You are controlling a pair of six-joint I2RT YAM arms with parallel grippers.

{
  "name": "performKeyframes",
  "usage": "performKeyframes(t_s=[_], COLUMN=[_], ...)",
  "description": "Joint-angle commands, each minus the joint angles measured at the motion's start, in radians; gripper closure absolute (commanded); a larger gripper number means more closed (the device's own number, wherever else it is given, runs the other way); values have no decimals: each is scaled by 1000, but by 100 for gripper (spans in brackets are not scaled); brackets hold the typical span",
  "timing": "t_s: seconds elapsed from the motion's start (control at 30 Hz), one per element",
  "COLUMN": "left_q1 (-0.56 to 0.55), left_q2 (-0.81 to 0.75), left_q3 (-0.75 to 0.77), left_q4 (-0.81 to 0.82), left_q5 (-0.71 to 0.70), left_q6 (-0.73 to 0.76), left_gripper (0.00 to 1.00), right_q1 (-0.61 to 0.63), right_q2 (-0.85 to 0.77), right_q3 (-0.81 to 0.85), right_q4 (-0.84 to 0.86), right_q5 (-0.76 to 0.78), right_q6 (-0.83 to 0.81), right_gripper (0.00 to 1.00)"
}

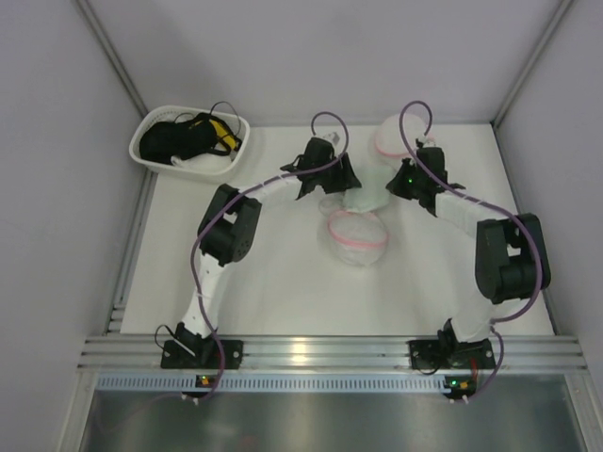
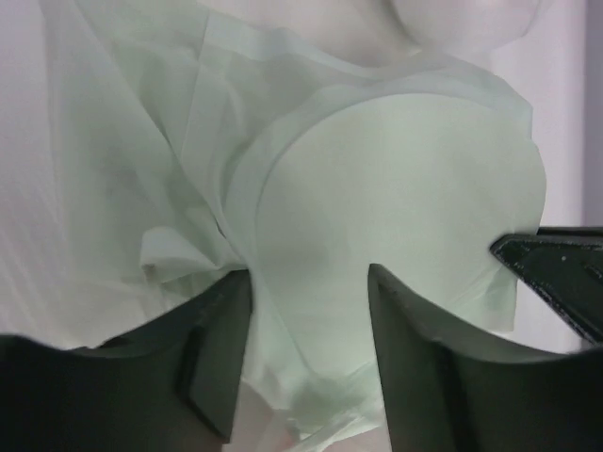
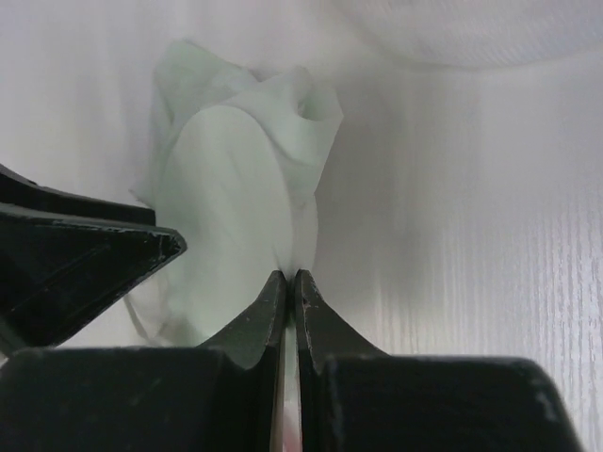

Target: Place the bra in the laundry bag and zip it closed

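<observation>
The pale bra [image 1: 363, 198] is held up between my two grippers at the middle back of the table. My left gripper [image 1: 334, 184] is open, and its fingers straddle the lower edge of a bra cup [image 2: 396, 217]. My right gripper [image 1: 400, 184] is shut on the bra's edge [image 3: 236, 198], with fabric pinched at its fingertips [image 3: 290, 275]. The laundry bag [image 1: 356, 237], white mesh with a pink zipper ring, lies open just in front of the bra. A second domed mesh part with a pink rim [image 1: 391, 139] sits behind my right gripper, and it also shows in the right wrist view [image 3: 471, 28].
A white oval basket [image 1: 149, 155] holding a black tangle with yellow bits [image 1: 188, 135] stands at the back left corner. Grey walls close in the table on the left, back and right. An aluminium rail [image 1: 320, 353] runs along the near edge.
</observation>
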Motion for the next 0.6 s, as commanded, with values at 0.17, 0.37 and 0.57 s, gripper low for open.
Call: performKeyframes(t_s=[0.17, 0.37, 0.57], left_q1=[-1, 5, 10], left_q2=[-45, -189, -398], left_q3=[20, -49, -90], left_q4=[127, 127, 3], left_q5=[58, -43, -160], left_q6=[-28, 83, 275], left_gripper=[78, 100, 84], right_q1=[-14, -13, -8], right_q2=[-49, -115, -199], right_q3=[8, 28, 71], right_q4=[157, 191, 242], right_q5=[-101, -152, -228], right_q6=[26, 52, 109], right_gripper=[100, 100, 100])
